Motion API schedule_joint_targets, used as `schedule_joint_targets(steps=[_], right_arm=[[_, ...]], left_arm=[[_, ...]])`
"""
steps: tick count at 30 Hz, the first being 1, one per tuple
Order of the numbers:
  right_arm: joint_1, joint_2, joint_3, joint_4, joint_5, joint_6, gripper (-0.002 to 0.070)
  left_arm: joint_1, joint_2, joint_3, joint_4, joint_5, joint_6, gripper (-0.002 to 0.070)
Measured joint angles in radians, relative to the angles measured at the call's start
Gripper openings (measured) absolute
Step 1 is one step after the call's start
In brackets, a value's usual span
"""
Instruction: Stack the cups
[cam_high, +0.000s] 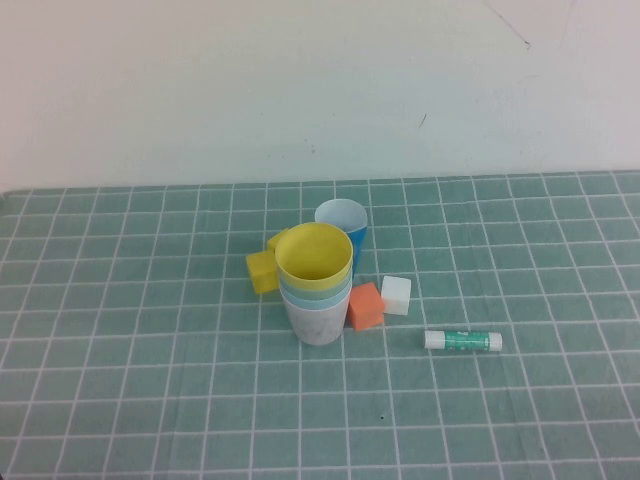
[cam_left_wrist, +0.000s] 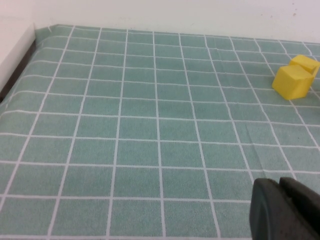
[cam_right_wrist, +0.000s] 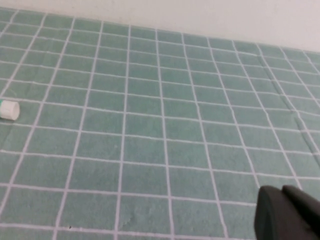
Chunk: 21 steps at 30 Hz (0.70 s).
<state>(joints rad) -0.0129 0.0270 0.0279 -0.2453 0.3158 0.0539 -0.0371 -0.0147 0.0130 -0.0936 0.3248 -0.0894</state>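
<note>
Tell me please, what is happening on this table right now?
Nothing is being handled at this moment. Three cups are nested in one stack, the yellow cup on top. A blue cup stands alone just behind it, not yet stacked. Yellow cubes, an orange cube, a white cube and a glue stick lie around. The left gripper and the right gripper are both shut, holding nothing, away from the cups.
</note>
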Motion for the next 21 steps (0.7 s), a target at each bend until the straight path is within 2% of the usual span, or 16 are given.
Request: schedule_joint_targets(steps=[6,10,21], right_arm=[[-0.068,-0.034,0.000,0.159,-0.003,-0.194,-0.0001],[-0.119,-0.040,0.000,0.168,0.006,-0.205,-0.0001],[-0.119,-0.040,0.000,0.169,0.011,-0.256,-0.0001]], left_arm=[[0.000,0.000,0.000,0.000,0.000,0.000,-0.0002],[0.000,0.000,0.000,0.000,0.000,0.000,-0.0002],[0.000,0.000,0.000,0.000,0.000,0.004,-0.0002]])
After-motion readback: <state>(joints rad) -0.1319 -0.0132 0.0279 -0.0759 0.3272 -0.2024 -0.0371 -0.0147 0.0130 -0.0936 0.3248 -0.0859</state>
